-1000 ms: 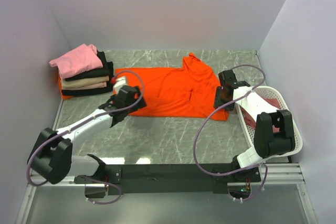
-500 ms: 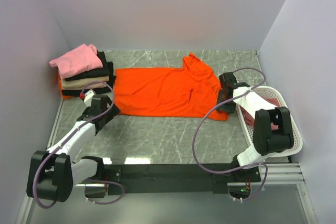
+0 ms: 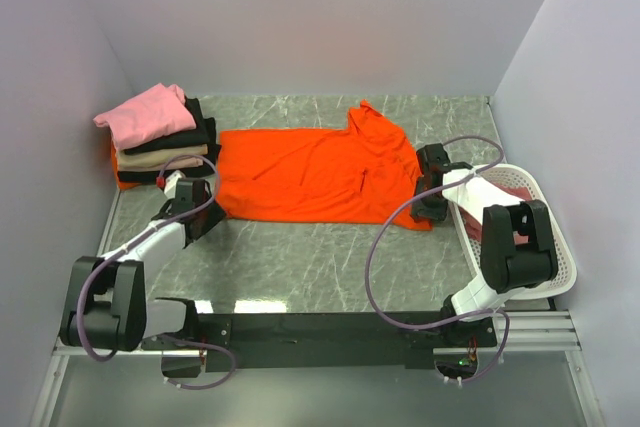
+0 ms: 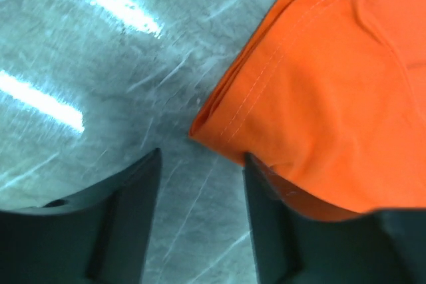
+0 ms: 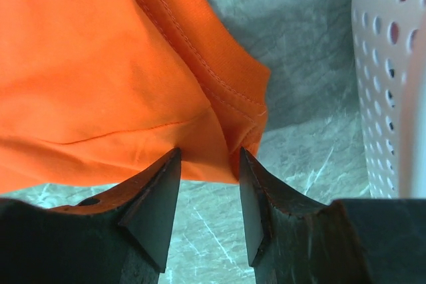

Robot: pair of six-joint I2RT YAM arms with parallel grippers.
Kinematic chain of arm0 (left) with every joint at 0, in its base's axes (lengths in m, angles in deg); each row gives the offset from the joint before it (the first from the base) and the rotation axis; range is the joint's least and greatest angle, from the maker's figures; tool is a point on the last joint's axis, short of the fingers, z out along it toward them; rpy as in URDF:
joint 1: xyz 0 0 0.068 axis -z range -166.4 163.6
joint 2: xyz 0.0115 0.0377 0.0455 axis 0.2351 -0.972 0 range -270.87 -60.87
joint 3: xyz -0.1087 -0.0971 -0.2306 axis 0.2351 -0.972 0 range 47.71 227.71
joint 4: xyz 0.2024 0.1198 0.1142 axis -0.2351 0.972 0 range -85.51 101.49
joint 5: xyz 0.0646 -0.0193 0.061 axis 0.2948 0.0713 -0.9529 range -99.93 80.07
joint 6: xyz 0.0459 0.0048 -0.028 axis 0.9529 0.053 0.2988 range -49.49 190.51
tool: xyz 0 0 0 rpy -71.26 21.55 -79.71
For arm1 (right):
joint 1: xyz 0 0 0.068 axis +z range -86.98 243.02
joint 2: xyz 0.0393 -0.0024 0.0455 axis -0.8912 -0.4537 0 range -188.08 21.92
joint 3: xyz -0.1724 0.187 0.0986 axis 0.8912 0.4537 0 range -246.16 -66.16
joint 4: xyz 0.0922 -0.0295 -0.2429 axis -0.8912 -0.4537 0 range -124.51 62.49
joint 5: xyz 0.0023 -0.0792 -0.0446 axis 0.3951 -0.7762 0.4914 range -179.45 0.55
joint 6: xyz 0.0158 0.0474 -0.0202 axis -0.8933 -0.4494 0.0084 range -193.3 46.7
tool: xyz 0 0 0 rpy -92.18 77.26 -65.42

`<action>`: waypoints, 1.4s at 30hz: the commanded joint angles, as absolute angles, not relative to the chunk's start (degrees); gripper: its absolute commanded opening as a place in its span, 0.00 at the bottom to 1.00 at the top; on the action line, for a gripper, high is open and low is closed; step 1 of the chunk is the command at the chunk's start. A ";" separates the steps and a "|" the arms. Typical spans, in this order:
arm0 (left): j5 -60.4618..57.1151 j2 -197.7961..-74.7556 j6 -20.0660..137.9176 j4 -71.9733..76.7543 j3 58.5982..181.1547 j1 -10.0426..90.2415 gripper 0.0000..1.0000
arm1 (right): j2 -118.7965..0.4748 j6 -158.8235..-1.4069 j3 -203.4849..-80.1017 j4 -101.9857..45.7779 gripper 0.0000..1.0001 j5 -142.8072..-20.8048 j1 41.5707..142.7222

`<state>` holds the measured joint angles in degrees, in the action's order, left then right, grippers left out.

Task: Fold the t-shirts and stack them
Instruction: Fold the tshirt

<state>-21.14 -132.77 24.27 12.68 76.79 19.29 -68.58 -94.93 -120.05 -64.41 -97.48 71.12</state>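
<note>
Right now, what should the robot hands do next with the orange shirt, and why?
The left gripper and right gripper should probably pinch shut. The shirt lies flat, already folded in half lengthwise. Each gripper is open at one of its near corners, with the cloth edge at the gap between the fingers. A pinch would likely let them lift that edge and fold it over.

Between the black left gripper point(image 4: 201, 157) and right gripper point(image 5: 210, 154) the t-shirt point(image 3: 310, 172) is bright orange, the tabletop point(image 3: 300, 257) grey with pale veins, the basket point(image 5: 393, 98) beside the right one white and perforated.
</note>
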 commanded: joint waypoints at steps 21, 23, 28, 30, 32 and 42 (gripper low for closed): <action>-23.29 -138.66 26.56 12.58 82.87 15.01 0.00 | -69.05 -96.15 -118.01 -62.23 0.23 -97.09 70.31; -23.29 -137.60 26.56 12.40 82.78 14.48 0.01 | -68.87 -96.15 -118.10 -62.66 0.12 -97.36 70.31; -23.47 -137.69 26.38 12.58 82.95 13.69 0.01 | -67.56 -96.68 -118.63 -64.25 0.00 -100.17 70.31; -23.82 -137.69 26.39 12.84 83.04 13.69 0.01 | -67.20 -96.94 -118.72 -64.77 0.00 -100.96 70.31; -24.26 -137.25 26.39 13.11 83.04 13.77 0.01 | -67.46 -96.85 -119.42 -65.56 0.00 -102.01 70.40; -23.21 -135.93 26.38 12.84 82.43 11.49 0.06 | -69.13 -96.59 -121.09 -67.15 0.01 -104.57 70.49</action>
<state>-21.73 -137.40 25.80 12.94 81.38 12.19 -68.62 -96.52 -119.46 -65.68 -101.09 70.75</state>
